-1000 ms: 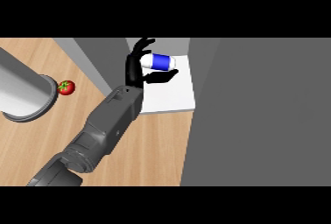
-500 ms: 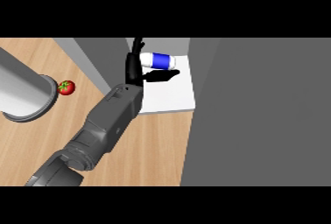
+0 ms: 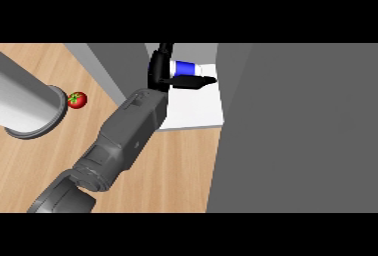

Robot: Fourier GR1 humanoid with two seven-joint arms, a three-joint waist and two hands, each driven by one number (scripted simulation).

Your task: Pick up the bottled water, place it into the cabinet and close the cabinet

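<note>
The bottled water is lying inside the cabinet, on its white floor near the back. Its blue-labelled body is showing; the long axis is running roughly left to right across the view. Which end carries the cap cannot be told, since the hand is covering part of it.

The left hand is reaching into the cabinet opening on a grey forearm that is crossing the wooden counter diagonally. Its fingers are standing up along the bottle's left side while the thumb is extending beneath the bottle toward the right. Whether they are clasping the bottle cannot be told.

A large grey panel, seemingly the cabinet door, is filling the right side. A tomato is sitting just beside a grey cylindrical vessel at the left, well apart from the cabinet.
</note>
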